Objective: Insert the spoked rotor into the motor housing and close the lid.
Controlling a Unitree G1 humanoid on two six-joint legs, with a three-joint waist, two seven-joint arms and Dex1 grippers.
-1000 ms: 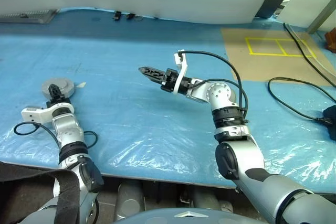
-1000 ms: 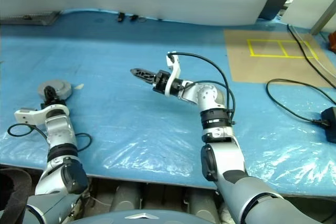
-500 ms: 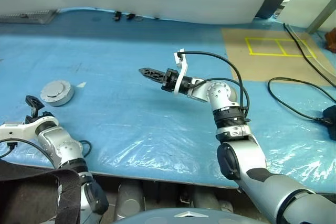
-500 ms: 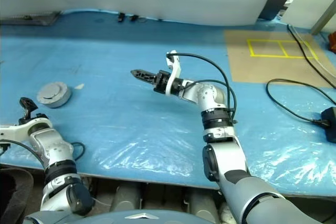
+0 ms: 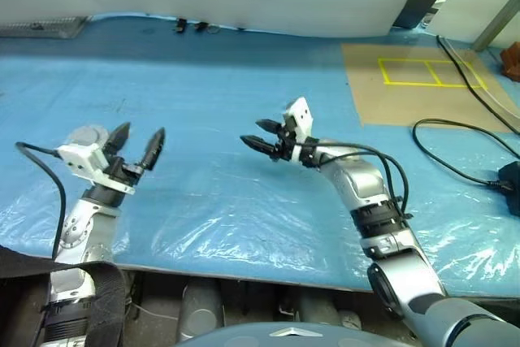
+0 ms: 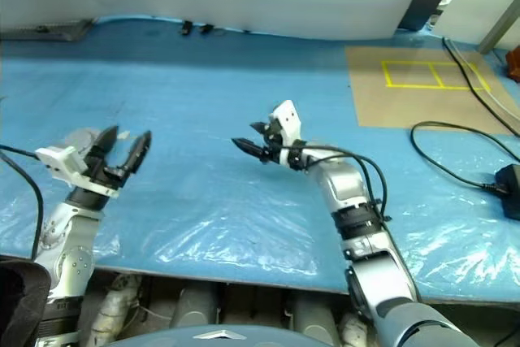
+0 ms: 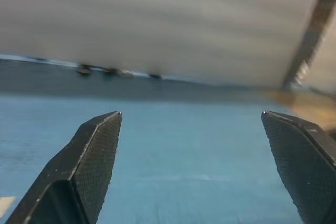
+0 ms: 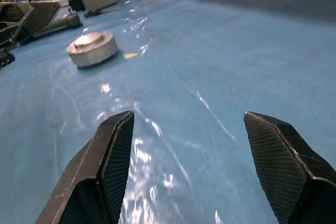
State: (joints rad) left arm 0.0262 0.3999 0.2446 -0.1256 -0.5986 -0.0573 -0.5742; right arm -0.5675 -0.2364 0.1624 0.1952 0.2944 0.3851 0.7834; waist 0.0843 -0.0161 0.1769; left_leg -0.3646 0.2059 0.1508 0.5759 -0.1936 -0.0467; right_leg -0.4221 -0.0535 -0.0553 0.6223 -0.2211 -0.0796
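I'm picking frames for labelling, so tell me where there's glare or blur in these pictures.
Left eye view: white glare on the crinkled blue plastic sheet near the table's front edge. Right wrist view: bright glints on the sheet ahead of the pincer; the round grey metal motor assembly stays readable. Left wrist view: the pale wall and the small dark items at its foot are smeared; the black fingers are sharper.
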